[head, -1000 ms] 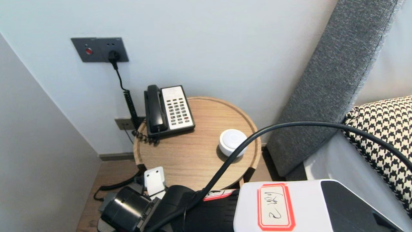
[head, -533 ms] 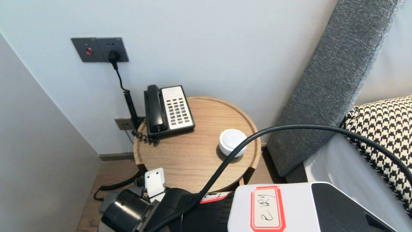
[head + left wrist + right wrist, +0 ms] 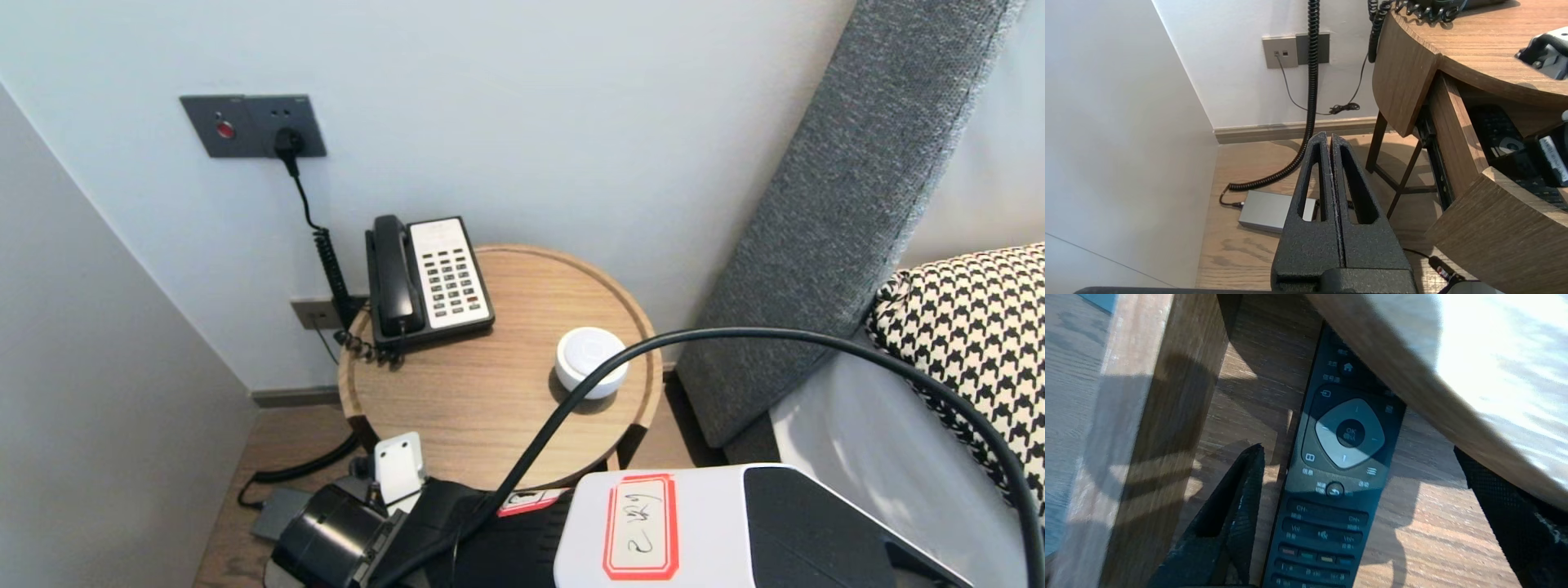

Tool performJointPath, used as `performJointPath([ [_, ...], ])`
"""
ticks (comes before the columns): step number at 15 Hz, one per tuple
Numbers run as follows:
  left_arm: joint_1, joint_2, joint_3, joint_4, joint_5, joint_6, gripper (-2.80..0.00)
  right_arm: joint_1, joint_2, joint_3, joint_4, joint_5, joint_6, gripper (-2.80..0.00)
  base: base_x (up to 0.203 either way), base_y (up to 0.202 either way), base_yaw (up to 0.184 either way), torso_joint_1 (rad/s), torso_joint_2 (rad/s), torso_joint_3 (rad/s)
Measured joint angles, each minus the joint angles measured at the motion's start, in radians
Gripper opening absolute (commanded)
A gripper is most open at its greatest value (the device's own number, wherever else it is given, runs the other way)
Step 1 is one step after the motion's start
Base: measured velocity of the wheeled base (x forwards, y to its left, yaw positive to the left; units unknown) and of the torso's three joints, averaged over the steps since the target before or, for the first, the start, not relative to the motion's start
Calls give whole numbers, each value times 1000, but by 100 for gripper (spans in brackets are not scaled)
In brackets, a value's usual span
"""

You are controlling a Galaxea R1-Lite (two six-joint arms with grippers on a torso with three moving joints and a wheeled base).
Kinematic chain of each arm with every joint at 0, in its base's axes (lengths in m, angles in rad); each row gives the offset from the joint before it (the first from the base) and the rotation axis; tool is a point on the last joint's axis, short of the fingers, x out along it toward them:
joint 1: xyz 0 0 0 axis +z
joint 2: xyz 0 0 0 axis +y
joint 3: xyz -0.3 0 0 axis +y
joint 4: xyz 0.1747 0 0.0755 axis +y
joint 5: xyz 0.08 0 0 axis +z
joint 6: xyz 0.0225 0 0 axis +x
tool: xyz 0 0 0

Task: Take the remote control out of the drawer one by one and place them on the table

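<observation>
We count one phone, one white puck and one round table. We also count one remote, one drawer, one patterned pillow, one grey power brick and one wall plug.

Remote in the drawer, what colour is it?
The remote is black, its middle pad grey; best in the right wrist view.

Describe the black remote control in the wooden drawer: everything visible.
The slim black plastic remote control lies flat, buttons up, on the floor of the open wooden drawer, its far end hidden under the rim of the wooden tabletop. It shows a grey four-way pad around a black OK button, a home key, channel and volume keys and a row of coloured buttons. The right tool stands open astride it, fingers apparently clear of it.
</observation>
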State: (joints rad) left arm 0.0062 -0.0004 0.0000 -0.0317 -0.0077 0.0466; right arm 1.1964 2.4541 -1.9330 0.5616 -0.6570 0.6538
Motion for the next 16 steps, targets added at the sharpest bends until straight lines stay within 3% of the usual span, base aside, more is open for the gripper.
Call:
performJointPath([
  [16,1,0,0,0,0,0,-280,0,-5,1,-32,-14,24,0,0,0,0,0,0,0],
])
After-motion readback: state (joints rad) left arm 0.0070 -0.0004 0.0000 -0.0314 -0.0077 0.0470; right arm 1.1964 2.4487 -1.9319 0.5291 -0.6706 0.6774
